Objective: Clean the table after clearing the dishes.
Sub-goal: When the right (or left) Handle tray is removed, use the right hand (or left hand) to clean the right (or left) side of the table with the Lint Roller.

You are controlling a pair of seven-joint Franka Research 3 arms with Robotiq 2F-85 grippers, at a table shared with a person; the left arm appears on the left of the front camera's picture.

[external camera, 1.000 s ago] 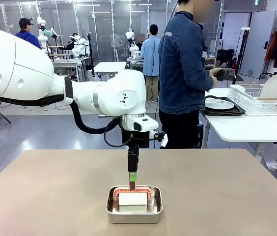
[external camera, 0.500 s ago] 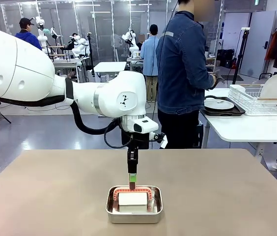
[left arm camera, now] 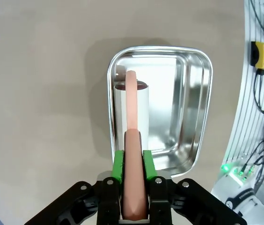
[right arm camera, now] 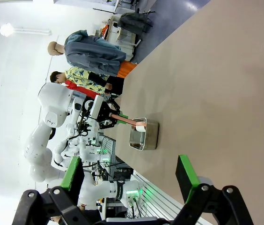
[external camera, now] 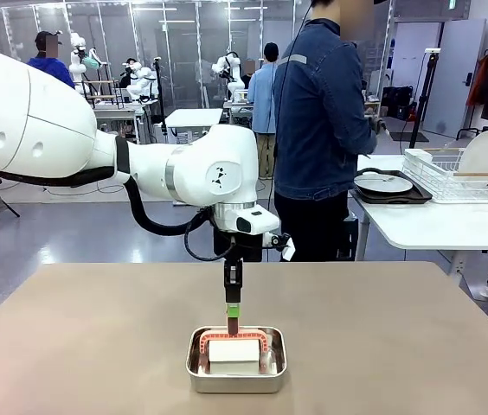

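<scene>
The tabletop [external camera: 97, 337] is bare but for the steel pan [external camera: 199, 373] near the robot's edge, where the left fingers [left arm camera: 118, 164] are clamped on the pink handle [left arm camera: 132, 140] of a white roller [left arm camera: 143, 112]. Lift straight up so the roller clears the pan wall before sweeping. The right fingers [right arm camera: 187, 172] gape wide, holding nothing.
</scene>
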